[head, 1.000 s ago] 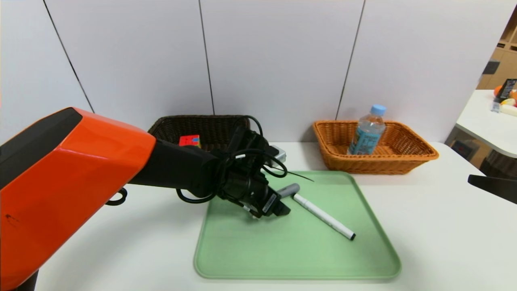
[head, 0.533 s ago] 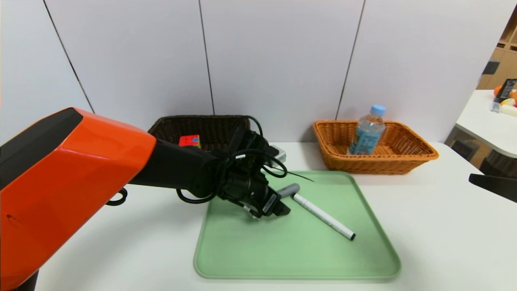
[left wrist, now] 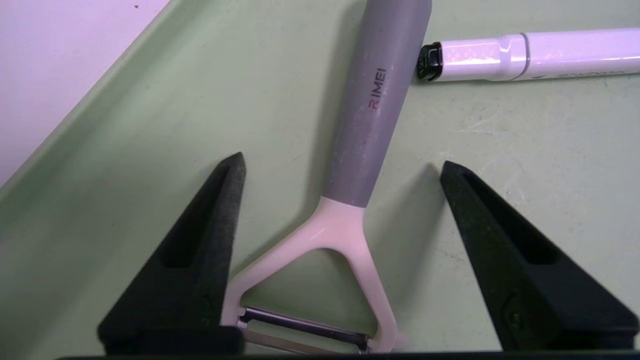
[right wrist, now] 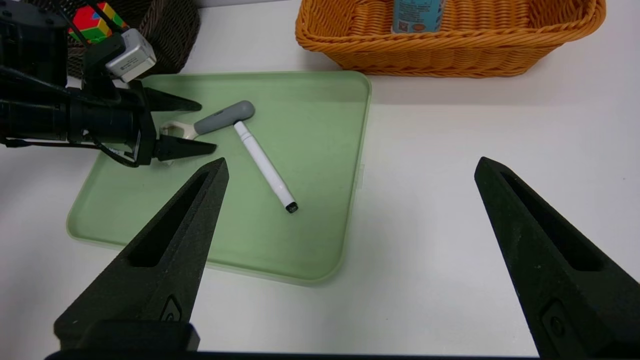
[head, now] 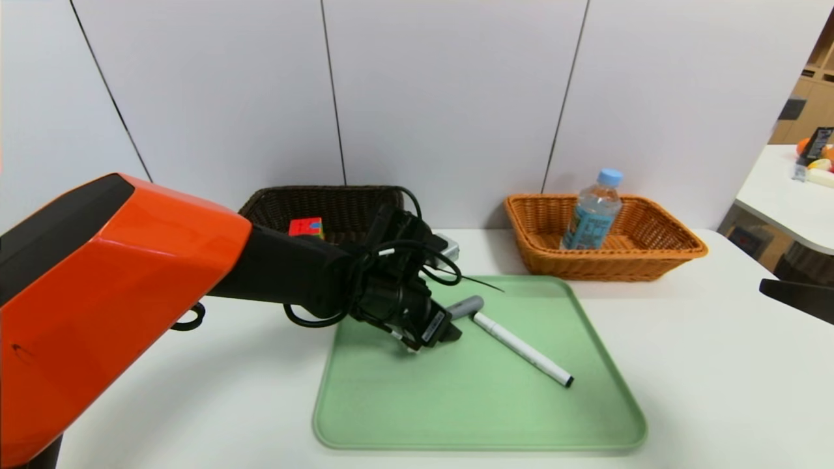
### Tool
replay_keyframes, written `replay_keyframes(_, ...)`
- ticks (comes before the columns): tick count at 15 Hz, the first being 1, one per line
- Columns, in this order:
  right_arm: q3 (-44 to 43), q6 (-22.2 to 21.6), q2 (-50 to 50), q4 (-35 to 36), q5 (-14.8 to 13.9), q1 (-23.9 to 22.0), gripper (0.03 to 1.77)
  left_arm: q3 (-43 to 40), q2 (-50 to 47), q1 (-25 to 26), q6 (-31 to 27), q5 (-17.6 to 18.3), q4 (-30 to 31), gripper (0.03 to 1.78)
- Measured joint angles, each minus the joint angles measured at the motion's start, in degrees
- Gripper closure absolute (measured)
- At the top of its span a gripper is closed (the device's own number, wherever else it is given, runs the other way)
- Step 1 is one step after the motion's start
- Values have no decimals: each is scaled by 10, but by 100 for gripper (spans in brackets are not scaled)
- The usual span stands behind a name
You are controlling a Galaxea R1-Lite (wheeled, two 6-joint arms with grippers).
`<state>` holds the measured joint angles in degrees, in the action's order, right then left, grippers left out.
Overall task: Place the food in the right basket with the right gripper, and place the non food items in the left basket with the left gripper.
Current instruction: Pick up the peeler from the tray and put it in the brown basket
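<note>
The peeler bears "RIMEI" along its grey handle, the R red; nothing else reads clearly.

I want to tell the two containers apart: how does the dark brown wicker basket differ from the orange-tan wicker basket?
The dark brown wicker basket stands at the robot's left and holds a multicoloured puzzle cube. The orange-tan wicker basket stands at the right and holds an upright clear water bottle. Both are rectangular, woven, and stand behind the green tray.

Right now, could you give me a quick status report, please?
Left gripper open, fingers straddling the peeler on the tray. Right gripper open, parked off-tray. Marker beside the peeler handle; nothing blocking.
</note>
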<state>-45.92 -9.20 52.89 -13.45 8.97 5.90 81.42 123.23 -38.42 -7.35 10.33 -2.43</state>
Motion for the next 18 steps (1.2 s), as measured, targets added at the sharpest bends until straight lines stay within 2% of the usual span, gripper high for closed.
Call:
replay_keyframes(2,0,0,-1,0,0,0,10,1,0,-1,2,1,-1,75)
replay_keyframes(5,0,1,-1,0,0,1,10,1,0,-1,10,1,0,103)
replay_keyframes(6,0,1,-1,0,0,1,10,1,1,-1,12,1,0,126)
replay_keyframes(7,0,1,-2,0,0,1,10,2,1,-1,15,2,1,156)
replay_keyframes(15,-1,1,-6,-3,0,0,10,-5,-4,0,21,0,15,156)
replay_keyframes(18,2,1,-8,-7,0,0,10,-20,-23,-15,25,-2,11,156)
